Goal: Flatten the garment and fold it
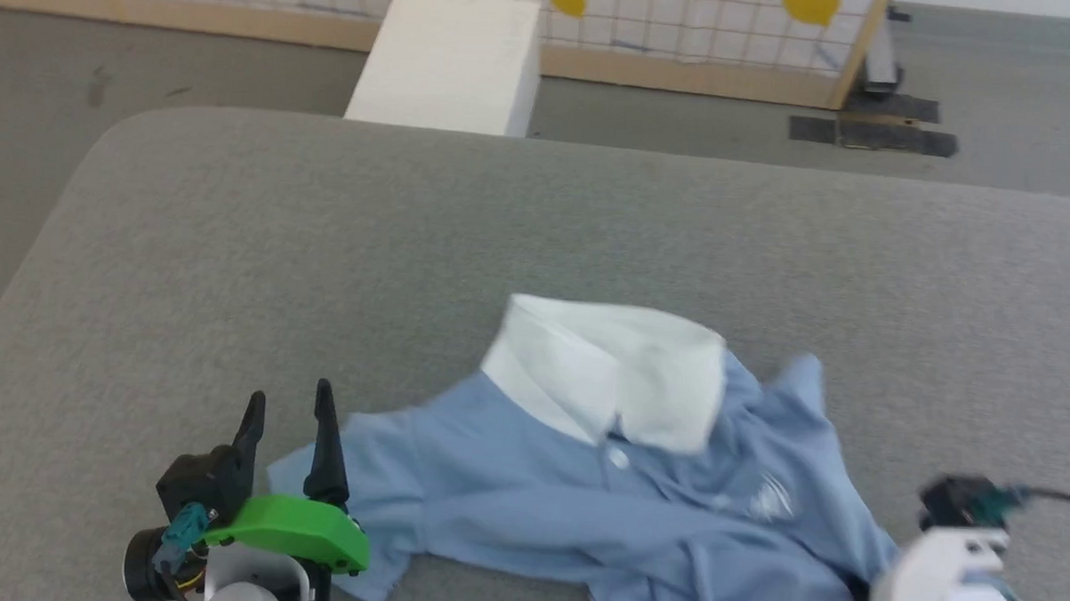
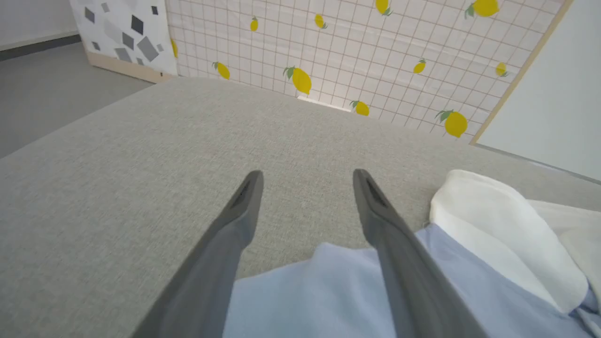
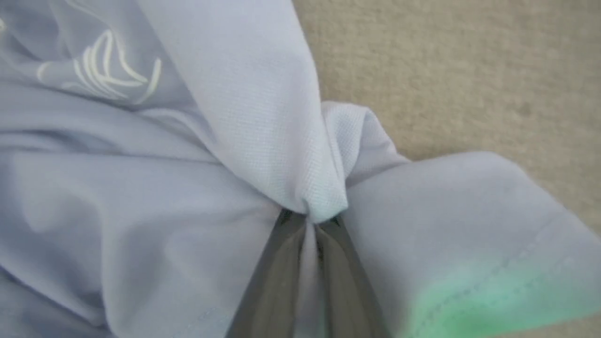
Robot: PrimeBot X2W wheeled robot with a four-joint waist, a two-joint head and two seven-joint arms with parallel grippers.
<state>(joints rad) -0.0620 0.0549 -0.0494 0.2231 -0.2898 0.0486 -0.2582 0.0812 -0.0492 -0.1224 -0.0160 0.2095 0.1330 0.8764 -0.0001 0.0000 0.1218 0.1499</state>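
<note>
The garment (image 1: 582, 489), a light blue polo shirt with a white collar (image 1: 613, 365), lies crumpled on the grey cushioned surface (image 1: 412, 243), its white chest logo (image 1: 770, 497) facing up. My left gripper (image 1: 286, 412) stands open at the shirt's left sleeve, one finger over the sleeve's edge; in the left wrist view its fingers (image 2: 244, 197) straddle the sleeve cloth (image 2: 310, 291). In the right wrist view my right gripper (image 3: 307, 220) is shut on a bunched fold of the garment (image 3: 291, 155), with the logo (image 3: 108, 65) at upper left. Its white wrist (image 1: 944, 564) shows at lower right.
A white block (image 1: 450, 62) stands on the floor beyond the surface's far edge. Behind it runs a lemon-print grid panel (image 1: 705, 22) with a wooden base. The surface's left edge (image 1: 29, 256) drops to grey floor. Bare grey fabric lies beyond the collar.
</note>
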